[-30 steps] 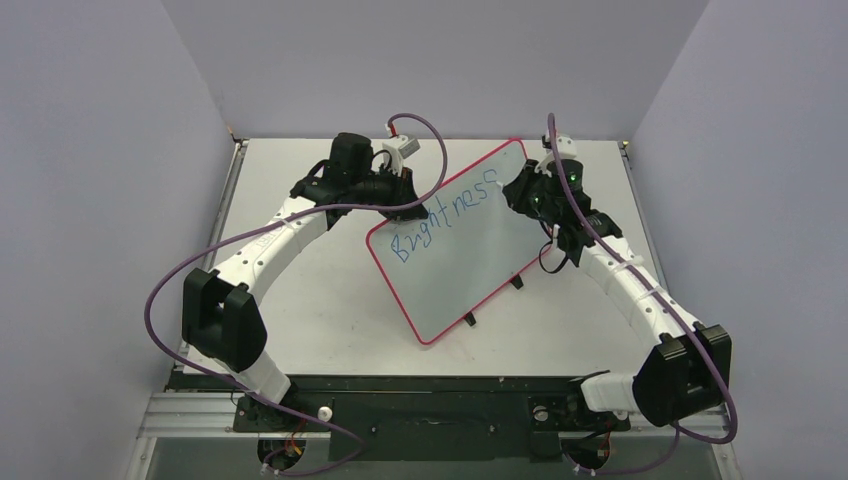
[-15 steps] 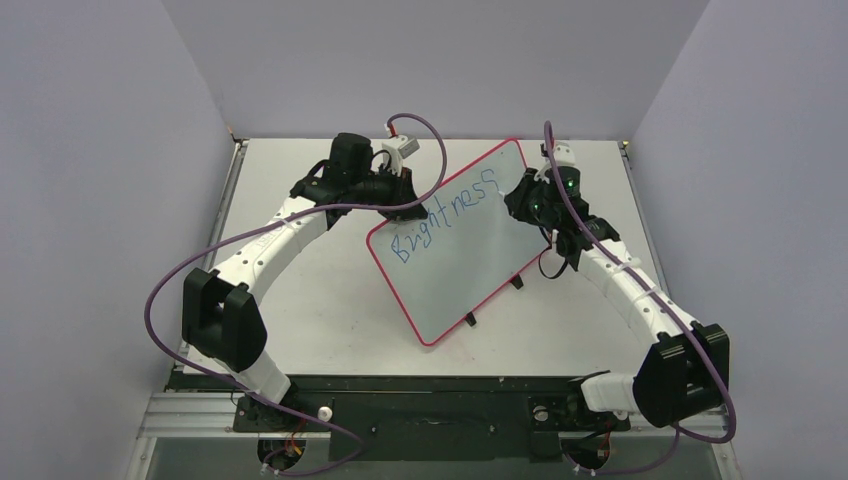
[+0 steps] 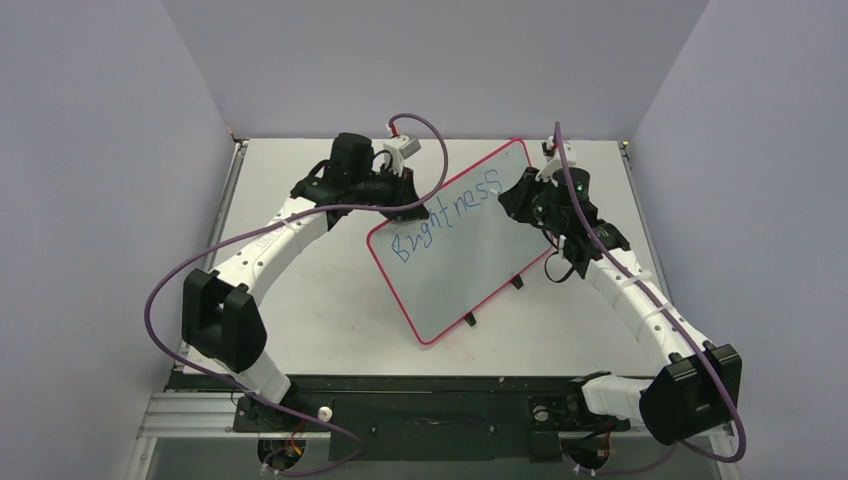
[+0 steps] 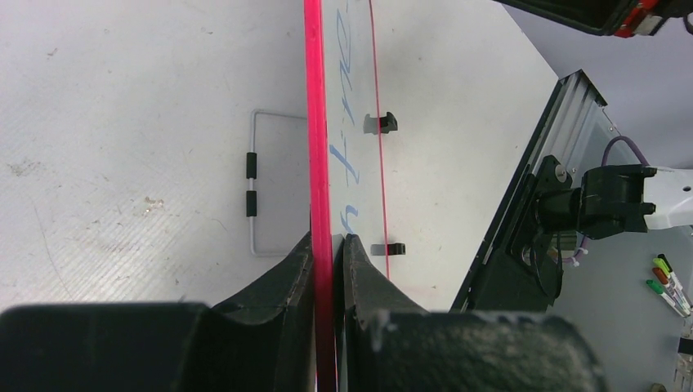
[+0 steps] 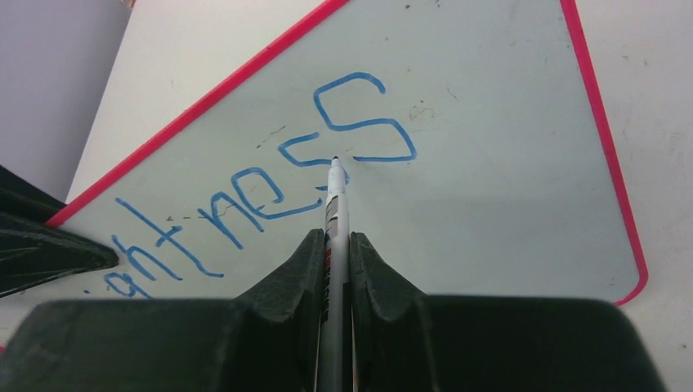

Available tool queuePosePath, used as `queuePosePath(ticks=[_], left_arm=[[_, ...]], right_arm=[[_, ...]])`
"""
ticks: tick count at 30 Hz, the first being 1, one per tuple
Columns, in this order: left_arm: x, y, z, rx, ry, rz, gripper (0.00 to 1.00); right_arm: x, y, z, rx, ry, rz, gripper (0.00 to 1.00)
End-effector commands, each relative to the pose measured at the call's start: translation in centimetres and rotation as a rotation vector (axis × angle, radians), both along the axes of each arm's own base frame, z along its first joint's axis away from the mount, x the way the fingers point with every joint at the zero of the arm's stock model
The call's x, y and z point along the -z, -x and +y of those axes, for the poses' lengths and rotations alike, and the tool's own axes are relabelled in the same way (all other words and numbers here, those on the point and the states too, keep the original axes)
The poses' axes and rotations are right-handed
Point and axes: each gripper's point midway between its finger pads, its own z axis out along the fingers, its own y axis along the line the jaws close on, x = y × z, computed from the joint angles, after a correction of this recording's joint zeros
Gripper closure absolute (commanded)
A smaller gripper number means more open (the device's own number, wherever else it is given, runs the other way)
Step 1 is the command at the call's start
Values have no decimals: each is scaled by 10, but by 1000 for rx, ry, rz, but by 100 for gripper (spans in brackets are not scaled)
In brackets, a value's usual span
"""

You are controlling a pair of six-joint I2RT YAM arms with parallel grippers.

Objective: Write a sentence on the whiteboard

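The whiteboard [image 3: 460, 250], white with a red-pink rim, lies tilted at the table's middle. Blue writing [image 3: 445, 212] on it reads "Brightness" in one line. My left gripper [image 3: 412, 198] is shut on the board's upper left rim [image 4: 315, 122], one finger on each face. My right gripper [image 3: 520, 195] is shut on a white marker [image 5: 335, 212]. The marker's tip [image 5: 335, 160] stands by the last two letters "ss" [image 5: 343, 135] in the right wrist view; whether it touches the board I cannot tell. Small black clips [image 3: 516, 283] sit on the board's lower right edge.
A wire stand [image 4: 261, 188] with black sleeves lies on the table behind the board in the left wrist view. Several spare markers [image 4: 666, 278] lie beyond the table's metal rail [image 4: 564, 122]. Purple walls close in the table on three sides.
My right gripper has shifted slightly left and down over the board's top right corner with the marker. The final "s" now looks complete. The left arm has not moved.
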Motion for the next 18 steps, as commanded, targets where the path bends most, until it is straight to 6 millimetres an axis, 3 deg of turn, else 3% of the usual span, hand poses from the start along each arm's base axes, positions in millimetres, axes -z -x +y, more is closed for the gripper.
queuePosePath(ticks=[1,6,18], left_arm=[[-31,-10,2,20,4,-210,100],[-34,-10,4,14,0,-219,100],[-37,-9,11,-9,-13,-241,100]], right_arm=[[-41,15,-4,6,-32,-101,100],[-52,30,-11,15,-30,-122,100],[-26,52,3,-37,5,-78,100]])
